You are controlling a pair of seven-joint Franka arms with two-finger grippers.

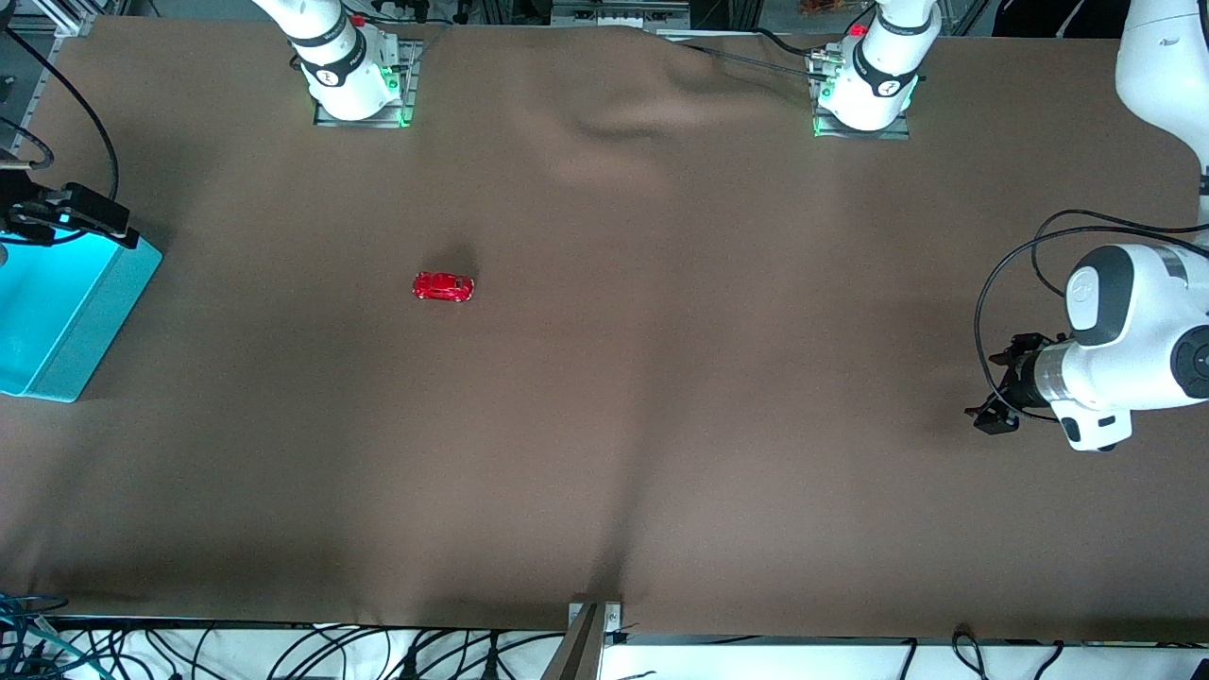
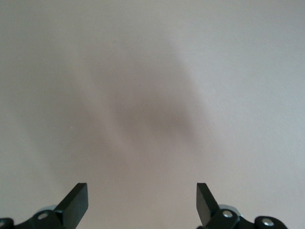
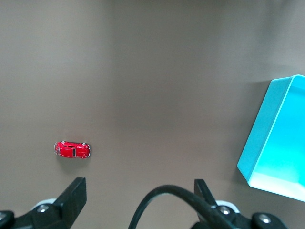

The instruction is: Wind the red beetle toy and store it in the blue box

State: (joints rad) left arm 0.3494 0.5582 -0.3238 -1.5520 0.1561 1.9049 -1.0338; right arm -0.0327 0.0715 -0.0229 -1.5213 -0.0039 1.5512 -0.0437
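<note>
The red beetle toy (image 1: 442, 286) stands on its wheels on the brown cloth, alone, toward the right arm's end of the table; it also shows in the right wrist view (image 3: 72, 150). The blue box (image 1: 106, 307) sits at the table's edge at the right arm's end, open side up, and shows in the right wrist view (image 3: 265, 128). My right gripper (image 1: 57, 215) hangs high over bare cloth beside the box, open and empty (image 3: 139, 186). My left gripper (image 1: 994, 389) moves over bare cloth at the left arm's end, open and empty (image 2: 142, 191).
Brown cloth (image 1: 661, 378) covers the table, with folds near the arms' bases. A black cable (image 3: 162, 200) loops across the right wrist view between the fingers. Loose cables hang below the table's front edge (image 1: 283, 652).
</note>
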